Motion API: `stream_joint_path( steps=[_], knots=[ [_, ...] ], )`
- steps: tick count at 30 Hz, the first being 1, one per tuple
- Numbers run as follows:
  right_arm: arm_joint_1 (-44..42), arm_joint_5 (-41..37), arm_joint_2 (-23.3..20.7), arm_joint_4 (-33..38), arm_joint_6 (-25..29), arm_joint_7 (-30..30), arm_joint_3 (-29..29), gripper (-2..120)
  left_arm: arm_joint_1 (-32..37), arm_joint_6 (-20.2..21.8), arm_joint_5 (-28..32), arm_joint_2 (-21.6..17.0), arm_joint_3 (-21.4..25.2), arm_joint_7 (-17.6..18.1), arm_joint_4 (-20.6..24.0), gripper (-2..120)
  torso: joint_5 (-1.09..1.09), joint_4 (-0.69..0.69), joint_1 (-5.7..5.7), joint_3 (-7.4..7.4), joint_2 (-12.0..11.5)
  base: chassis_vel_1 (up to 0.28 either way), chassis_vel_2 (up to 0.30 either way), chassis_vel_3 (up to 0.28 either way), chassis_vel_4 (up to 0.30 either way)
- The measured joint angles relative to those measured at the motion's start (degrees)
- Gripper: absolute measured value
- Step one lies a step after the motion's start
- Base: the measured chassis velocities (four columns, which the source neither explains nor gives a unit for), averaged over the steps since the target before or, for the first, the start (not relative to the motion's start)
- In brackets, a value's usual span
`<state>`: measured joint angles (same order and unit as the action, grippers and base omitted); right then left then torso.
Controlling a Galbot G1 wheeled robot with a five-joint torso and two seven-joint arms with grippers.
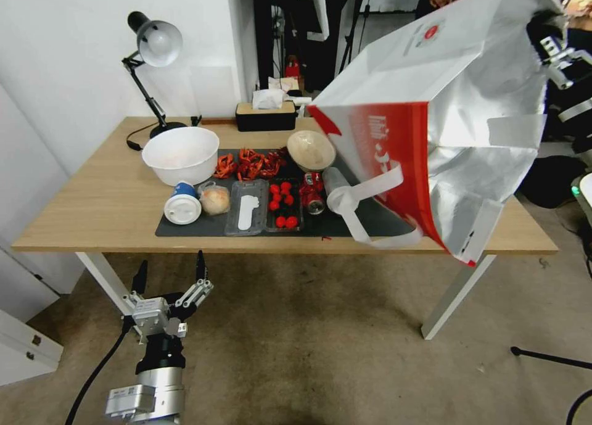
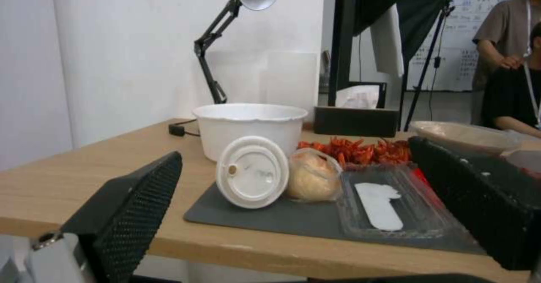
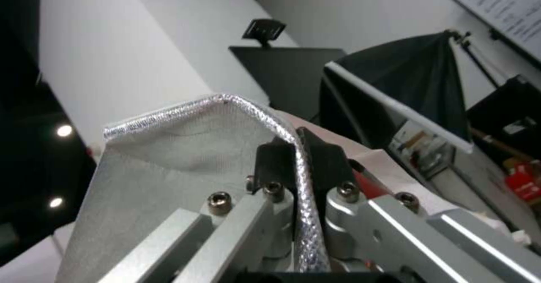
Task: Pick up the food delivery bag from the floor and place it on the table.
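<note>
The left gripper (image 1: 171, 272) waits low before the table (image 1: 92, 197), fingers spread and holding nothing, while to its right the food delivery bag (image 1: 444, 123) hangs clear of the floor (image 1: 320, 351), over the table's right end. The right gripper (image 3: 297, 164) pinches the bag's silver rim, so this looks like the carry-and-place step. The bag tilts, its open mouth facing down toward the robot, long axis sloping; lowering calls for clearing the food on the mat (image 1: 345, 226)
</note>
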<state>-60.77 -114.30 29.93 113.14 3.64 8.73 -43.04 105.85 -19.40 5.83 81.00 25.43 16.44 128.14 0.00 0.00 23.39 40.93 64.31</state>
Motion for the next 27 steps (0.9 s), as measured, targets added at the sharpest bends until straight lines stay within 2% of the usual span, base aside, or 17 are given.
stream_joint_path(
  steps=[18, 27],
  knots=[
    [1.96, 0.65, 3.83, -2.17, 2.41, -5.93, 2.66, 0, 0.23, 0.00, -0.81, 0.21, -0.06, 0.16, -0.36, 100, 0.00, 0.00, 0.00, 0.00, 0.00, 0.000, 0.000, 0.000, 0.000],
    [1.48, 1.83, 3.95, -3.48, 2.53, -8.80, 2.45, 0, 0.37, 0.00, -1.25, 0.57, -0.11, 0.20, -0.36, 100, -0.01, 0.00, 0.00, 0.00, -0.01, 0.000, 0.000, 0.000, 0.000]
  ],
)
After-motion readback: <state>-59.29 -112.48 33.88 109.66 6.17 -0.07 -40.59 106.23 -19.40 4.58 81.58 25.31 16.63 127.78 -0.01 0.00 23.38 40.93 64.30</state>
